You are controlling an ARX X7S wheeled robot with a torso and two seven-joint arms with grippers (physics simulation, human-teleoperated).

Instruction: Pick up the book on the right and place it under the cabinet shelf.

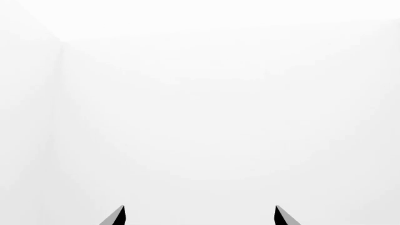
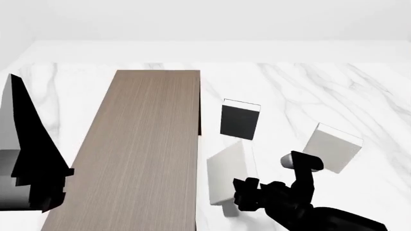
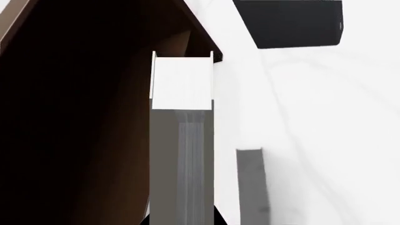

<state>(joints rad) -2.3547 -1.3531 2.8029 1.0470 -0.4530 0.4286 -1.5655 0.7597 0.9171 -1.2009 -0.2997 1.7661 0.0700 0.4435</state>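
Right gripper (image 2: 247, 195) clamped on the thin off-white rectangular book (image 2: 228, 173), held tilted at the open side of the large dark brown wood-grain cabinet shelf (image 2: 138, 149).

The head view counts 3 books on the white marble table (image 2: 359, 96): the held one, a black-covered book (image 2: 239, 121) at its 12 o'clock, and a slightly greyer pale book (image 2: 331, 147) at its 3 o'clock. Only the right wrist view shows the cabinet's dark interior, the book's white page edge just at its opening. The left wrist view shows just the left gripper (image 1: 200, 216), its 2 fingertips spread apart and holding nothing.
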